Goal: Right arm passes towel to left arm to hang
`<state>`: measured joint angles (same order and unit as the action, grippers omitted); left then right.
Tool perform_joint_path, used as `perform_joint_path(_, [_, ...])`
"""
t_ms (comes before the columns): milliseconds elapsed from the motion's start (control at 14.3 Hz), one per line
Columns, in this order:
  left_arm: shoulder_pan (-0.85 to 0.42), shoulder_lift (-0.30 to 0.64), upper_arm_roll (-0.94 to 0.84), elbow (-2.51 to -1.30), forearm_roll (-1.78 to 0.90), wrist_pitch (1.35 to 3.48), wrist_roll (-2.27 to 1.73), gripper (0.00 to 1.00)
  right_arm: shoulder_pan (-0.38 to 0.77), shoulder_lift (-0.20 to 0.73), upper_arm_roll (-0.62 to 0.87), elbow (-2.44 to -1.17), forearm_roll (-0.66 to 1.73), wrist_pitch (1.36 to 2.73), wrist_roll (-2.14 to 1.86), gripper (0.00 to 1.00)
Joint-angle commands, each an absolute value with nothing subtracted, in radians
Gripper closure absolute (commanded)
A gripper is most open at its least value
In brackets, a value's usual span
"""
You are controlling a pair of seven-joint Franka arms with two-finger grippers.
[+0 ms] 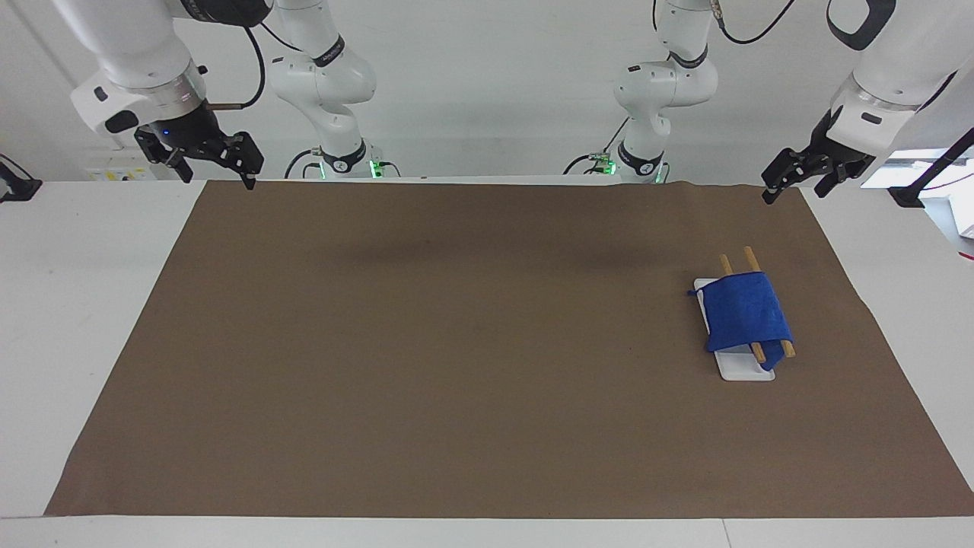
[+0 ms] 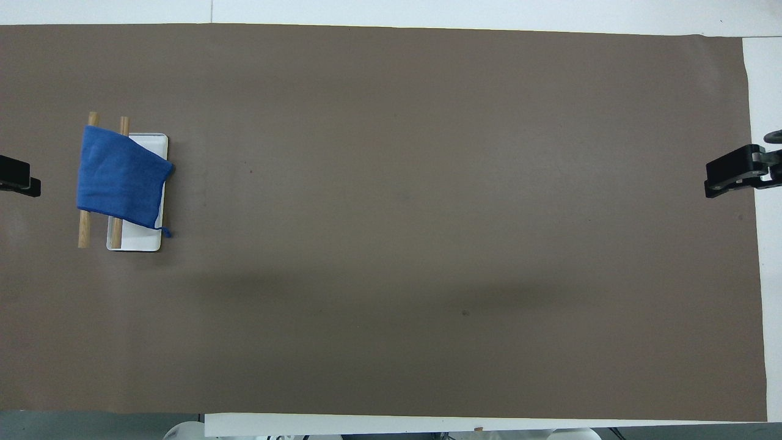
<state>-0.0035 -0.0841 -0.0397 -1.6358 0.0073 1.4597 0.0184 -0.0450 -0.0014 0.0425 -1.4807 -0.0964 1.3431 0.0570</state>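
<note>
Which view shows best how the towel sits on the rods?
The overhead view: the towel lies spread across both wooden rods, one edge over the white base, loop at one corner. The facing view shows the same towel slantwise, draped over the rods with a fold hanging beneath.
</note>
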Motion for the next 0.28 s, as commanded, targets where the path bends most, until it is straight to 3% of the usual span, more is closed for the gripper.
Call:
perform_joint_path(0, [-0.028,-0.058,-0.032,-1.589,0.005,1.393,0.084,0.0,-0.049,-0.021,0.043,-1.508,-0.083,1.356,0.064,0.0])
perform_joint_path(209, [-0.032,-0.054,-0.032,-1.562,-0.002,1.359,0.084,0.0,-0.051,-0.021,0.043,-1.508,-0.081,1.356,0.064,0.0])
